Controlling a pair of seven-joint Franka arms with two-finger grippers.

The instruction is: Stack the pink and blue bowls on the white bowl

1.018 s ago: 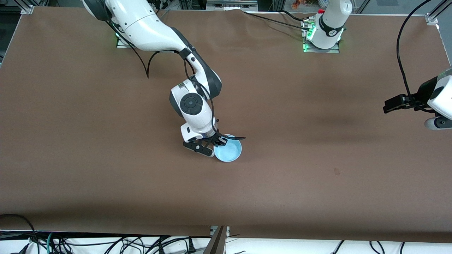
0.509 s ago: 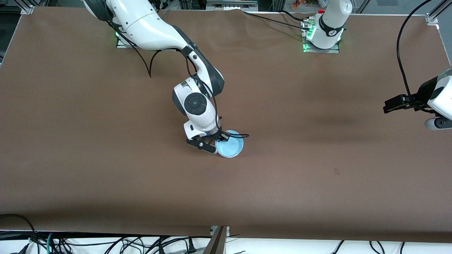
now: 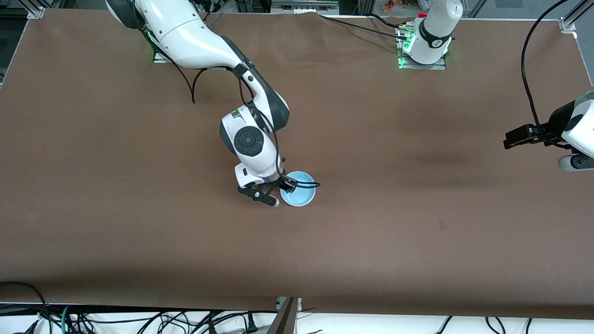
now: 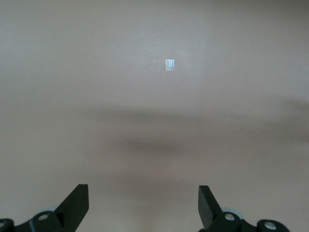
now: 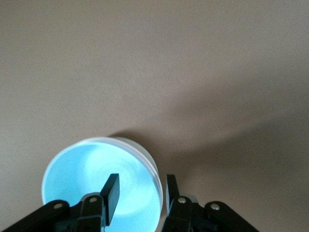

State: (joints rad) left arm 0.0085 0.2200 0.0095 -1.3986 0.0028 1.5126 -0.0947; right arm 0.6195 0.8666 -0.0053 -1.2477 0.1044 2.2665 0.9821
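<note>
Shifted since half a second ago: right claw point(image 3: 284, 184) and its blue bowl point(image 3: 299, 192), both now a little toward the right arm's end of the bench point(image 3: 417, 222), and the bowl has shrunk slightly in the front view, so it is probably lower.

Blue bowl: one, sky blue, upright. Rim straddled, not pinched, by the right claw, one finger inside the wall and one outside, as the right wrist view shows point(image 5: 137, 193). A pale rim point(image 5: 145, 154) shows just outside the blue one; whether that is the white bowl beneath cannot be told. Contact with the bench cannot be told either.

Pink bowl: not visible in any view.

Left claw point(image 4: 143, 205): waiting, fingers spread wide and empty, well apart from the blue bowl, over bare bench at the left arm's end. A small pale tag point(image 4: 169, 64) lies on the bench below it.

Handling note, as judgement:
- keep the bowl level
- lower straight down until it seats
- release only once the rim sits even all round
- lift the inner finger clear vertically, since a sideways exit could drag this light plastic bowl off its seat
</note>
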